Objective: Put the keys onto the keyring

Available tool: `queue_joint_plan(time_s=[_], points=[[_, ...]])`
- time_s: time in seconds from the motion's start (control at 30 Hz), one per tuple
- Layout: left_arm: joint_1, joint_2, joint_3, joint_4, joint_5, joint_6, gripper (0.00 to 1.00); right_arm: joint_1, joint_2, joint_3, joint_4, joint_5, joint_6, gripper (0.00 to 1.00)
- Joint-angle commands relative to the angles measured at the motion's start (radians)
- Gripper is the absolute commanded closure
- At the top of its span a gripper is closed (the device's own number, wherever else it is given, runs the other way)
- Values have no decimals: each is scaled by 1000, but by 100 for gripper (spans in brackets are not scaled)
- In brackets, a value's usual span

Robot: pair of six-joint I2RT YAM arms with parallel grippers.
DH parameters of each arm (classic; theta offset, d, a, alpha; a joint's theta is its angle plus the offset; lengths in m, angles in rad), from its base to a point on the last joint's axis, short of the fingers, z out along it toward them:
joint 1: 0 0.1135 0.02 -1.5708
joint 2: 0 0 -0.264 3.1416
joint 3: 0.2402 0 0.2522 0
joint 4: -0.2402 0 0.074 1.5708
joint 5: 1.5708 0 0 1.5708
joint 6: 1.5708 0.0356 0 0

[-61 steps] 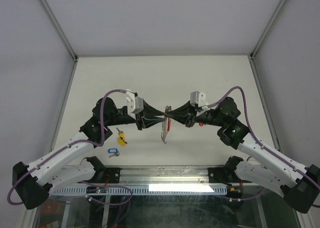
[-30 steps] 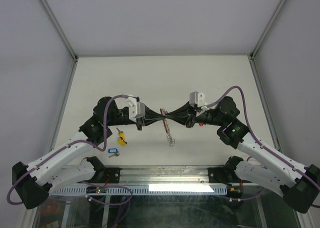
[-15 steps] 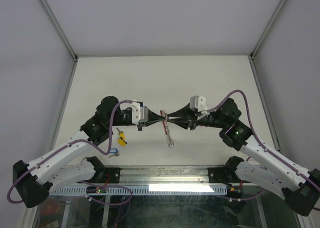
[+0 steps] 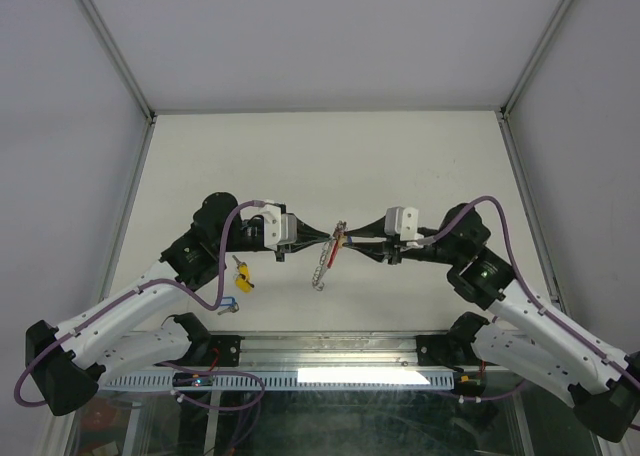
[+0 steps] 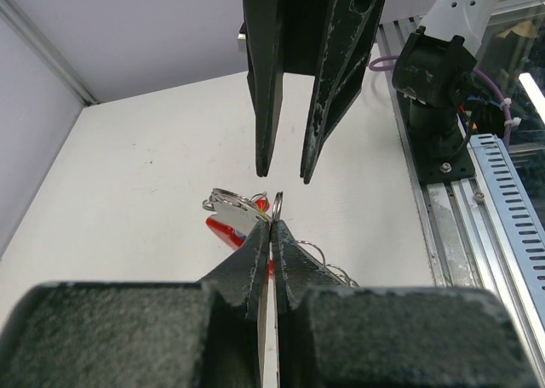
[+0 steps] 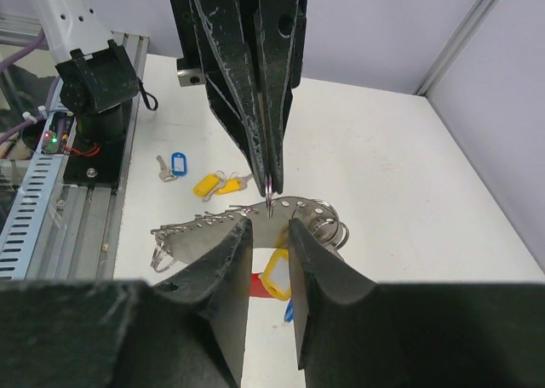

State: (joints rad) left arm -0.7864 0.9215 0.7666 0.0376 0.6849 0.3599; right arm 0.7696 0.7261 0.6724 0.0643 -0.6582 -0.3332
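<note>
The keyring (image 4: 322, 263), a curved silver band with a row of small rings, hangs in the air between my two grippers. My left gripper (image 4: 328, 238) is shut on one of its rings (image 5: 276, 206). My right gripper (image 4: 352, 240) is open just right of it, its fingers (image 6: 230, 260) on either side of the band's edge without gripping. Two yellow-tagged keys (image 4: 242, 274) and a blue-tagged key (image 4: 227, 303) lie on the table by my left arm. More tags, one yellow (image 6: 277, 273), lie below the keyring.
The white table (image 4: 330, 156) is walled on three sides. A metal rail with cables (image 4: 330, 361) runs along the near edge by the arm bases. Red (image 6: 260, 284) and blue (image 6: 288, 311) tags lie under my right gripper.
My right arm has drawn back to the right and stands open. The keyring now hangs from my left gripper, and its lower end has swung to the left.
</note>
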Motion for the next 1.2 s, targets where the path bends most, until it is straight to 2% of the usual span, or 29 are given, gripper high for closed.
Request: queue_joint_plan(time_s=[0.0,0.4,0.93,1.17], points=[[-6,-12,20,71,16,25,100,3,26,9,18,15,-23,74],[-4,-1,20,68,13,21,100,7,99,42,57,-17,7,75],[-4,14,28,48,7,25,100,16,113,46,94,-41,37,76],[-5,20,32,37,5,31,100,18,125,50,89,-41,37,80]])
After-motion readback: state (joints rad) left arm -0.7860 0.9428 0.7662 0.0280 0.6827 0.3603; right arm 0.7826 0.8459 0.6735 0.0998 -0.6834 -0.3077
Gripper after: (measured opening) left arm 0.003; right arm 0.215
